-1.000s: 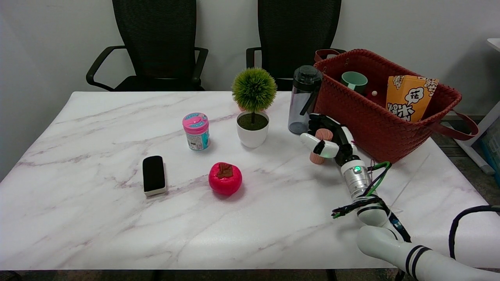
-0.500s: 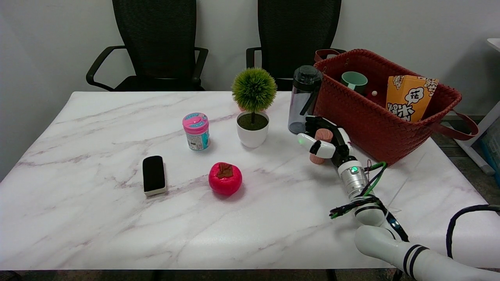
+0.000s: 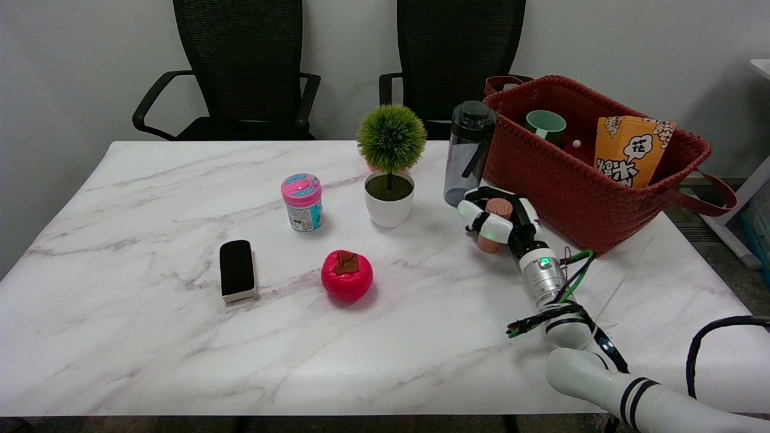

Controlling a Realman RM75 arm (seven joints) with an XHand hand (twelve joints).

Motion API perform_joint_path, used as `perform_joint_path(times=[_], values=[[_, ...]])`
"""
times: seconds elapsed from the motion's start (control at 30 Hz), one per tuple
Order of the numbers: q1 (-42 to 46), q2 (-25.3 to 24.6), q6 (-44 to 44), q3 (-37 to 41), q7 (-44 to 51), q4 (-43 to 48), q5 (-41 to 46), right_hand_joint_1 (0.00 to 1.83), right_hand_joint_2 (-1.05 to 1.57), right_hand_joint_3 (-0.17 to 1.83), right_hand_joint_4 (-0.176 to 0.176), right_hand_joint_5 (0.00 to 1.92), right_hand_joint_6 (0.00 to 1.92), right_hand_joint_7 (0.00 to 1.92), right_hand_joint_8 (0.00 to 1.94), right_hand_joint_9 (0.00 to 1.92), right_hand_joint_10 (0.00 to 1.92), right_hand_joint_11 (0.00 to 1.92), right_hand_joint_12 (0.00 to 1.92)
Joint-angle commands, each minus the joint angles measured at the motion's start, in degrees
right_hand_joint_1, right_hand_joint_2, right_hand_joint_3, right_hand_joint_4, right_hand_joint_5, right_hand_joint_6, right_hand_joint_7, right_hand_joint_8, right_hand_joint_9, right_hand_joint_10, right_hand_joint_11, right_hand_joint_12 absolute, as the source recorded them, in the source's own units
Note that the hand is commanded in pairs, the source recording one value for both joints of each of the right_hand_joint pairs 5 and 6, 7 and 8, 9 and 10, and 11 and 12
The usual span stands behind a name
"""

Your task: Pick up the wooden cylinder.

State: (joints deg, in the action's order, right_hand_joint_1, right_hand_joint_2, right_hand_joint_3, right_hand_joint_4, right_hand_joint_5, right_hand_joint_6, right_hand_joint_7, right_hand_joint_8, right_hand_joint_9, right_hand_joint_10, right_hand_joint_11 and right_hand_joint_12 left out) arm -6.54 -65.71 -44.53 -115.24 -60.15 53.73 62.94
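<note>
The wooden cylinder (image 3: 488,243) stands on the marble table (image 3: 180,337), right of centre and leaning a little, just in front of the red woven basket. My right hand (image 3: 504,221) reaches in from the lower right and wraps around its middle. The thumb crosses the front and the other fingers curl behind. Only the cylinder's pinkish top and its base show. Its base looks to be still on the table.
A dark water bottle (image 3: 468,154) stands just behind the hand. The red woven basket (image 3: 577,198), holding a cup and an orange box, is close on its right. Further left are a potted plant (image 3: 390,161), a pink-lidded jar (image 3: 302,202), a red toy fruit (image 3: 346,275) and a black eraser (image 3: 236,269).
The thumb and fingers have closed in around the cylinder, and the hand has shifted slightly. The cylinder has hardly moved.
</note>
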Motion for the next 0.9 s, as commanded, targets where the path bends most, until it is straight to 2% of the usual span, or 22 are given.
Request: perform_joint_path(times=[0.03, 0.17, 0.33, 0.4, 0.5, 0.63, 0.9], values=[[0.33, -0.17, -0.35, -0.07, -2.61, -0.3, 0.0, 1.0, 0.69, 0.69, 0.0, 1.13, 1.13, 1.49, 1.49, 1.54, 1.54, 1.34, 1.34], [0.33, -0.17, -0.35, -0.07, -2.61, -0.32, 0.0, 0.98, 0.8, 0.69, 0.0, 1.32, 1.32, 1.64, 1.64, 1.68, 1.68, 1.55, 1.55], [0.33, -0.25, -0.35, -0.07, -2.61, -0.63, 0.0, 0.94, 0.95, 0.77, 0.0, 1.81, 1.81, 1.88, 1.88, 1.88, 1.88, 1.79, 1.79], [0.25, -0.25, -0.35, -0.07, -2.62, -0.71, 0.0, 0.95, 0.96, 0.81, 0.0, 1.92, 1.92, 1.92, 1.92, 1.92, 1.92, 1.86, 1.86], [0.17, -0.25, -0.36, -0.07, -3.41, -0.7, 0.0, 0.97, 0.88, 0.84, 0.0, 1.92, 1.92, 1.92, 1.92, 1.92, 1.92, 1.92, 1.92], [0.25, -0.25, -1.44, -0.07, -4.3, 0.04, -0.1, 0.99, 0.9, 0.84, 0.0, 1.92, 1.92, 1.92, 1.92, 1.92, 1.92, 1.92, 1.92], [1.24, 0.91, -5.55, 0.83, -4.45, 5.05, -0.8, 1.01, 1.25, 0.92, 0.0, 1.92, 1.92, 1.92, 1.92, 1.92, 1.92, 1.92, 1.92]])
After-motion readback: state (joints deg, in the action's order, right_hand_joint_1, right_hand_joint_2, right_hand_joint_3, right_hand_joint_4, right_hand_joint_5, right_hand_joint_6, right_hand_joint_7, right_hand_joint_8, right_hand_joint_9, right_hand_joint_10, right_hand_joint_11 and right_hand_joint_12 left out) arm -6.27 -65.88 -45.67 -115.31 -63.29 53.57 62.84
